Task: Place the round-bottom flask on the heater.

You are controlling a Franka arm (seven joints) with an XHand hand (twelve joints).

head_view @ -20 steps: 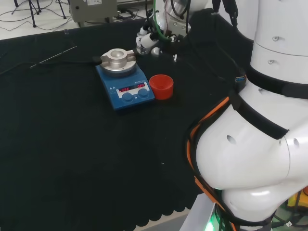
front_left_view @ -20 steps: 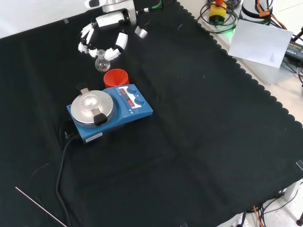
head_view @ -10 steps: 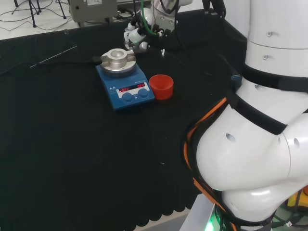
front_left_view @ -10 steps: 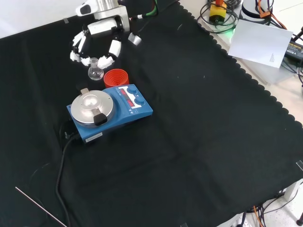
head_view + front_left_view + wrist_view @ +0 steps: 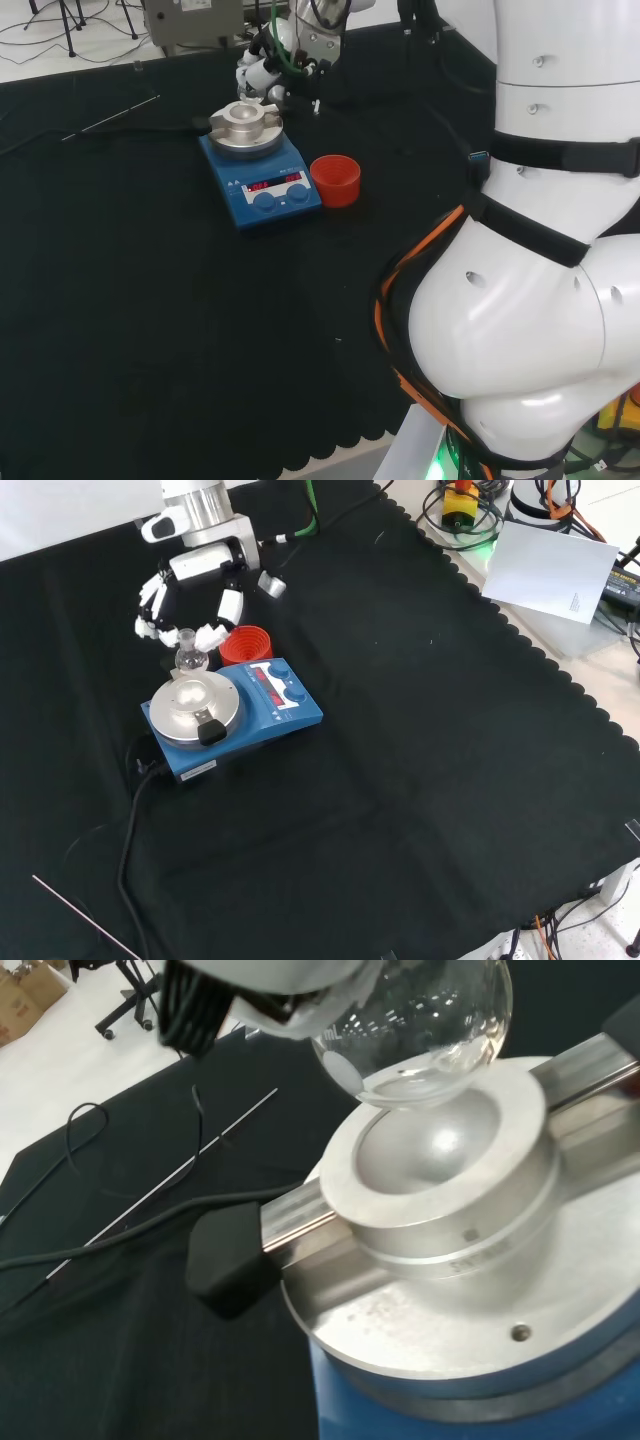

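Curled fingers of the hand (image 5: 190,575) pinch the round-bottom flask (image 5: 187,656) at its neck, and it hangs bulb down just above the heater (image 5: 228,718). From the wrist, the bulb sits over one rim of the bowl-shaped metal block (image 5: 440,1175), not yet seated in the hollow. Thin clear glass like this is likely light, slippery and fragile, so the neck seems the right place to hold. Its bulb looks empty, though glare makes that uncertain. An empty red ribbed ring (image 5: 246,643) stands just beside the heater.
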